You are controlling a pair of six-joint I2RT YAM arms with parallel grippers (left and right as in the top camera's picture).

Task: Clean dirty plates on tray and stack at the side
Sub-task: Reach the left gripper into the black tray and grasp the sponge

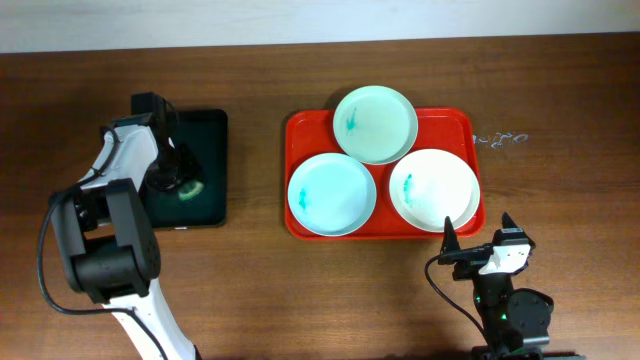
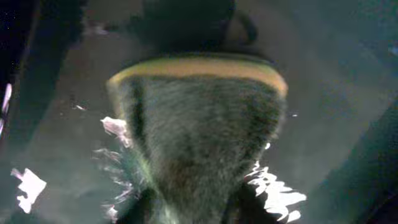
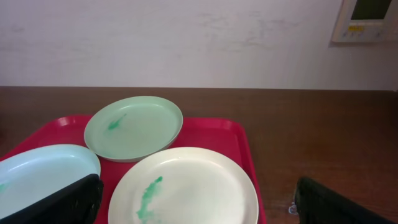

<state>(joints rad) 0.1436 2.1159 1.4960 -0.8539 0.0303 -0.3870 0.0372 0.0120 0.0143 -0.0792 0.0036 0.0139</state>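
Note:
The red tray holds three plates, each with a teal smear: mint green at the back, light blue front left, white front right. My left gripper is over the black tray, shut on a sponge with a yellow edge and a dark green scrub face. My right gripper is open and empty at the red tray's front right corner. In the right wrist view it faces the white plate, with the mint plate behind, the blue plate to the left and the tray beneath.
The black tray lies left of the red tray, with brown table between them. Small pale marks sit on the table right of the red tray. A white wall runs behind the table.

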